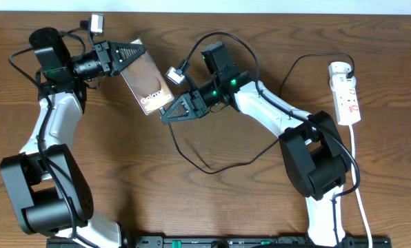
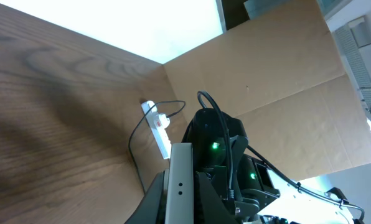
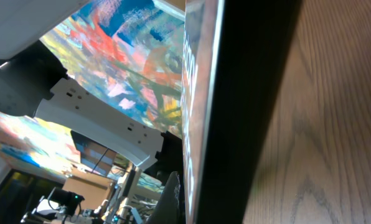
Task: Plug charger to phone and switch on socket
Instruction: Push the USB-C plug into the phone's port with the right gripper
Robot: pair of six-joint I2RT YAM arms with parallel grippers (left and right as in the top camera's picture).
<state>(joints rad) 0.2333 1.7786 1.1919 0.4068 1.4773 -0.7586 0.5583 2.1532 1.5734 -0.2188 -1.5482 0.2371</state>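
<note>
Gripping the phone (image 1: 149, 86) by the short edge away from its lettering, the left gripper (image 1: 132, 52) is clamped on it. The right gripper (image 1: 167, 116) is closed tight with its tips at the phone's lettered edge; whether it pinches the plug cannot be told. From under it the charger (image 1: 212, 169) loops over open wood of the table (image 1: 192, 213) toward the socket (image 1: 345, 93), which lies near the table's right edge, well apart from both grippers.
</note>
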